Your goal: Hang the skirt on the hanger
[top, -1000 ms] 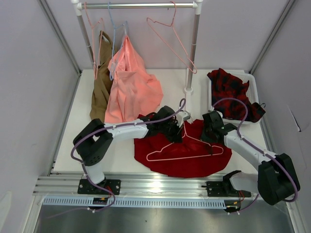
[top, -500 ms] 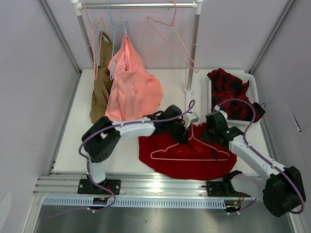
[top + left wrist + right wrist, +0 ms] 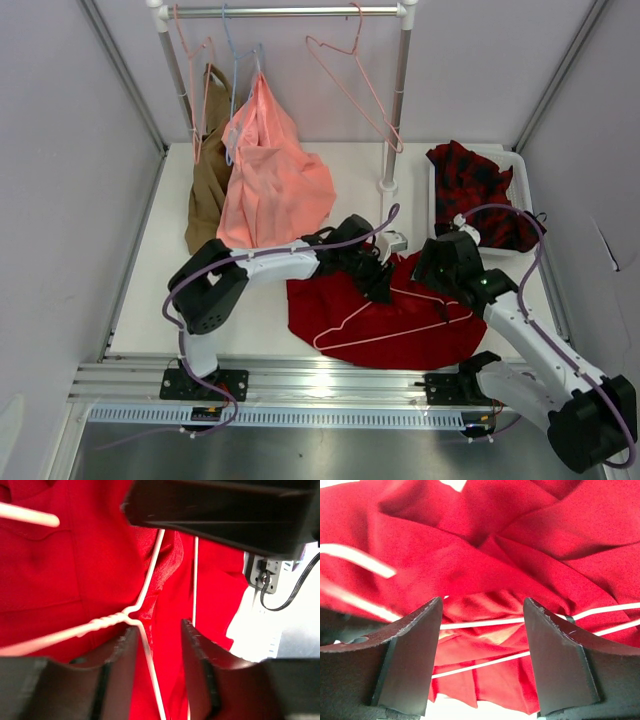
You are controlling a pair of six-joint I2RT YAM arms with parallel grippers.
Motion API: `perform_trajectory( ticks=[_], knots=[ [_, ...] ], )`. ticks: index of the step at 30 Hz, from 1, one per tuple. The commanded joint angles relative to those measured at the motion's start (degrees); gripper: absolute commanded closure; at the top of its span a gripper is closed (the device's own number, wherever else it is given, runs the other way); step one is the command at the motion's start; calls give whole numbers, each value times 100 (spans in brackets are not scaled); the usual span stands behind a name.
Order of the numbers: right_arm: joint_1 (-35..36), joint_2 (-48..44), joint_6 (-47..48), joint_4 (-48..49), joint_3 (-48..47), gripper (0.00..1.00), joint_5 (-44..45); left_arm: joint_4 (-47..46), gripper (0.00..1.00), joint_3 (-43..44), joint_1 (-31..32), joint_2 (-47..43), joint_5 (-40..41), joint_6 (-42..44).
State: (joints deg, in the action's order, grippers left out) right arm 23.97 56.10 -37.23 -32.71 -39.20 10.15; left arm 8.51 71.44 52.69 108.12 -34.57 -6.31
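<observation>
The deep-red skirt (image 3: 335, 300) lies spread on the table between the arms. On it lies the pale-pink hanger (image 3: 400, 331), tilted, with its hook toward the back. My left gripper (image 3: 380, 280) hovers over the hanger's neck. In the left wrist view, the left gripper (image 3: 156, 642) is open, with the twisted hanger (image 3: 100, 624) wire running loosely between its fingers over the skirt (image 3: 75, 570). My right gripper (image 3: 442, 275) is at the skirt's right edge. In the right wrist view, the right gripper (image 3: 482, 630) is open wide, with two hanger (image 3: 485, 623) wires crossing below it on the skirt (image 3: 470, 565).
A clothes rail (image 3: 290, 12) at the back carries a spare pink hanger (image 3: 350, 80), a blue hanger (image 3: 232, 60), a salmon garment (image 3: 270, 180) and a brown one (image 3: 205, 190). Its right post (image 3: 390, 150) stands behind the skirt. A white bin (image 3: 522, 165) at right holds a red-and-black checked garment (image 3: 475, 185).
Both grippers have opened from shut. The hanger has dropped onto the skirt and tilted, left end nearer. The right arm has drawn back from it slightly.
</observation>
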Motion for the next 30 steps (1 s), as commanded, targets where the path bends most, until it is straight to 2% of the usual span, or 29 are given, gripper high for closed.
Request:
perform_trajectory(
  ticks=[1,7,9,12,14,15,19,22,24,26,28,30],
  knots=[
    [-23,-371,137,213,35,30,-128,-385,52,-104,-171,-563,-182,-222],
    [-15,-442,356,466,132,33,-549,-123,47,-77,-399,-915,37,-345],
    [-15,-389,506,659,141,33,-994,106,47,-138,-426,-1107,440,-432],
    [143,-73,822,906,-17,39,-1454,457,47,-279,-548,-1449,1231,-775],
    [389,146,998,880,-157,43,-1315,720,48,-507,-610,-1678,1592,-924],
    [468,356,1068,872,-228,43,-1253,818,48,-604,-610,-1819,2089,-1134],
    [881,691,1280,836,-535,44,-789,1082,48,-1481,-654,-2652,2744,-1610],
    [1110,762,1175,652,-641,44,-252,1030,43,-1878,-663,-3093,2946,-1865],
    [1136,745,1192,730,-598,44,-329,942,39,-2142,-663,-3375,2877,-1988],
    [1241,701,1166,775,-588,44,-234,942,39,-2300,-663,-3324,2868,-2102],
    [1417,701,1034,363,-729,44,273,889,39,-2389,-672,-3271,2973,-2208],
    [1549,648,894,30,-765,44,417,714,39,-2573,-698,-3279,2982,-2366]
  ],
)
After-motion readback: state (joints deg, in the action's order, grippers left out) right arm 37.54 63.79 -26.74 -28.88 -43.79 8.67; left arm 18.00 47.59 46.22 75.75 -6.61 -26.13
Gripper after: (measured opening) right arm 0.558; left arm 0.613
